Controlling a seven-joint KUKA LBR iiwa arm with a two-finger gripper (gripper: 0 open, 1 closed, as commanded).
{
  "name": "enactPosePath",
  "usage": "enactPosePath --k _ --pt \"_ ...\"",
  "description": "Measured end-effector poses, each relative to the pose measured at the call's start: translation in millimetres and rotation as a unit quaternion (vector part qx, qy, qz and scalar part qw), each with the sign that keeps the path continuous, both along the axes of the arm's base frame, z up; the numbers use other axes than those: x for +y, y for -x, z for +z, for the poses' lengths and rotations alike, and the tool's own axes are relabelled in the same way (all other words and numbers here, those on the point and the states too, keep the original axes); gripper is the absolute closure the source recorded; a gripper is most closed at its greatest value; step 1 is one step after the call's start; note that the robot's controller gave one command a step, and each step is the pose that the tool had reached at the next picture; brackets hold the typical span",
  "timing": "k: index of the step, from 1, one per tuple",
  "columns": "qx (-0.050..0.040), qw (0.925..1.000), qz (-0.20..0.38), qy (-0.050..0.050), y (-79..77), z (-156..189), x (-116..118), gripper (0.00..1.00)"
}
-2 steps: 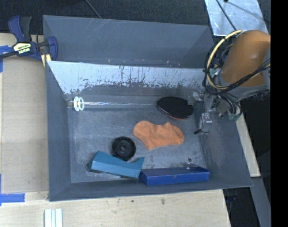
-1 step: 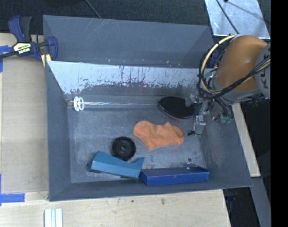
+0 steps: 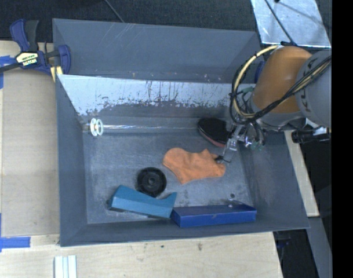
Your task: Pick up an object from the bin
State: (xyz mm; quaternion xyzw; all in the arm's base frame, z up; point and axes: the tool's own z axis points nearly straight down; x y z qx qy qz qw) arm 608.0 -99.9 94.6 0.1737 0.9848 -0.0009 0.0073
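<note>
Camera view: gripper [image 3: 224, 157] hung at a crumpled orange cloth [image 3: 192, 164].
Grip: its spread could not be told.
Approach: the cloth's thick right fold seemed the best pinch.

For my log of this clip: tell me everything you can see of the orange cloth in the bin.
The orange cloth looks soft and crumpled, like plain fabric. It lies limp on the bin floor near the middle, stretched left to right. The gripper is at its right end; whether they touch cannot be told. The black disc, blue block and blue box lie near but apart from it.
</note>
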Motion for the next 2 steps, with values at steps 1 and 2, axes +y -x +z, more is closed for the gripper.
enactPosePath --k 1,2 --pt "-0.0121 0.9962 0.086 0.006 14.1 -10.0 5.7 1.0" --pt "-0.012 0.9962 0.086 0.006 14.1 -10.0 5.8 1.0"
